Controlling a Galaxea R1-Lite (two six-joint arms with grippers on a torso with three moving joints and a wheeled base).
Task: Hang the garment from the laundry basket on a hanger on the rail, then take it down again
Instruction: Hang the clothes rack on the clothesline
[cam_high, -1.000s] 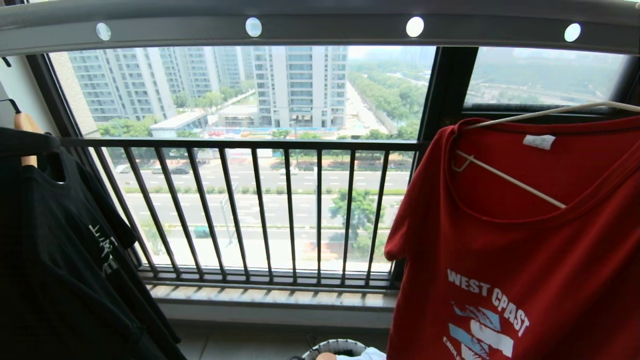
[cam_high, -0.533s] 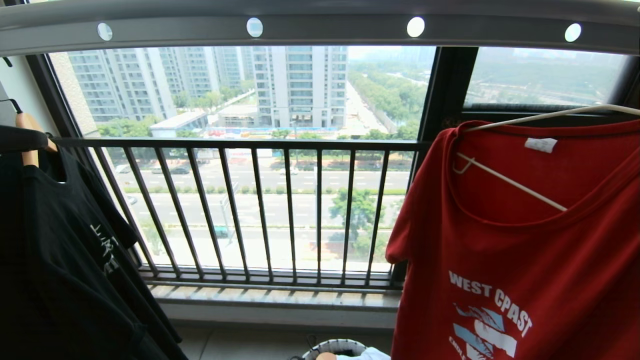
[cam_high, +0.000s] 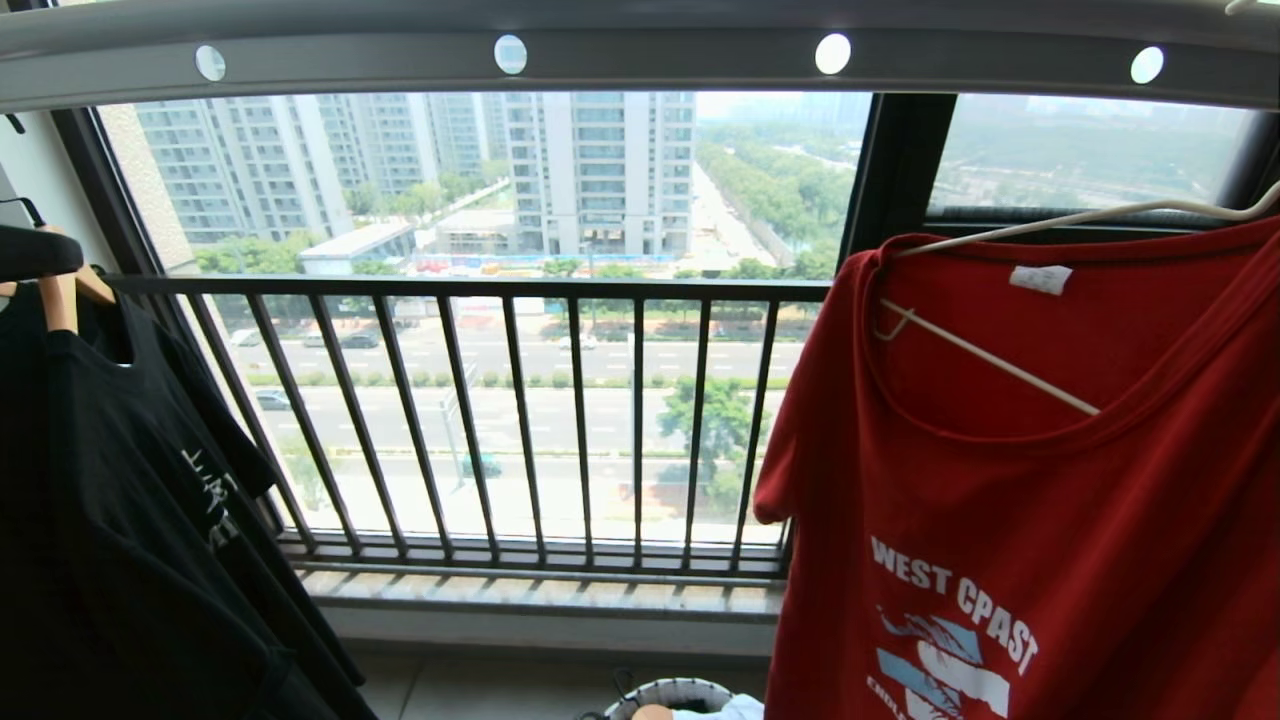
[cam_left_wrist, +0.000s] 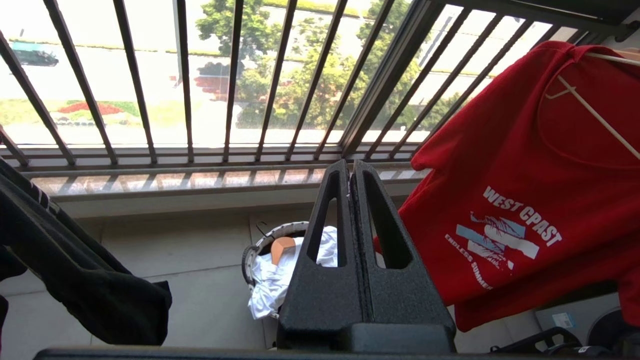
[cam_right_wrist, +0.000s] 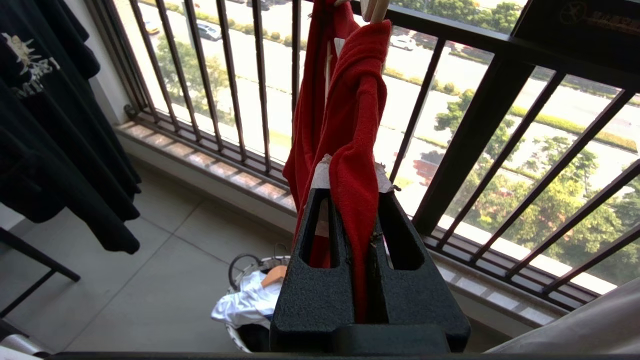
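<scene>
The red T-shirt (cam_right_wrist: 350, 150), draped on the wire hanger (cam_high: 990, 360), is pinched by the right hand (cam_right_wrist: 354, 200); the left hand (cam_left_wrist: 350, 172) is pressed together, empty, above the laundry basket (cam_left_wrist: 272, 235).

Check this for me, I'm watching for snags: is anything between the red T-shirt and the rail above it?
Nothing visible: the red T-shirt, on its wire hanger, has open air up to the rail. The right gripper pinches its fabric.

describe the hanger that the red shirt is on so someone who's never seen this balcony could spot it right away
Start at the broad grey metal rail with round holes overhead, then drop to the red T-shirt with white West Coast print hanging at its right end. The thin cream wire hanger runs through its neckline. Unlike the thicker wooden hanger under the black T-shirt on the left, it is slim bent wire.
</scene>
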